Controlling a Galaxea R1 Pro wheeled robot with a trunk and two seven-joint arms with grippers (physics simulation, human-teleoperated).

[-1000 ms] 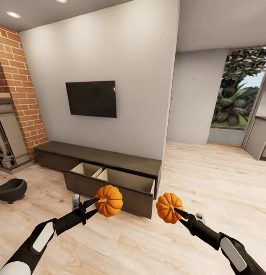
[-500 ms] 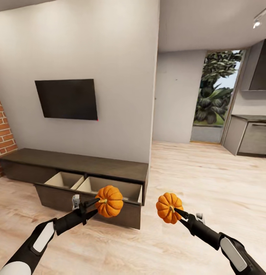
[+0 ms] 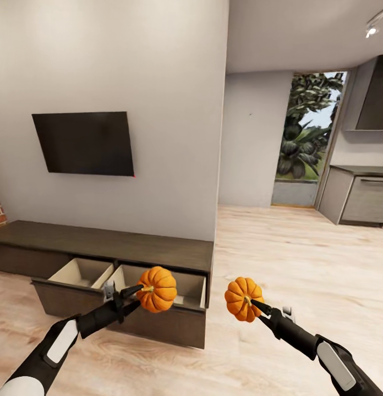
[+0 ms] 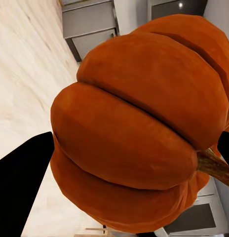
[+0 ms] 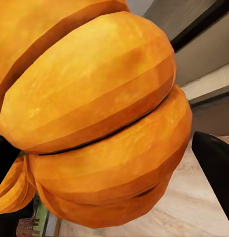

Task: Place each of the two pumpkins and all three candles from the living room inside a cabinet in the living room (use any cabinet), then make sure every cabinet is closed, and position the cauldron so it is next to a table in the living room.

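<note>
Pumpkins ride in both our grippers. Head view: left gripper [image 3: 143, 288] is clamped on the stem of one orange pumpkin [image 3: 157, 289], held in front of the open drawer [image 3: 125, 308] of the long dark cabinet [image 3: 120, 247]; right gripper [image 3: 252, 301] is pinched on the stem of the second pumpkin [image 3: 244, 298], over the light wood floor [image 3: 301, 258], to the cabinet's right. A black TV [image 3: 83, 143] hangs on the wall above. Left wrist view: the pumpkin [image 4: 139, 123] sits close up btwn dark fingers [image 4: 20, 187], stem at the edge. Right wrist view: the other pumpkin [image 5: 95, 123] w/ a dark fingertip [image 5: 215, 168] beside it.
</note>
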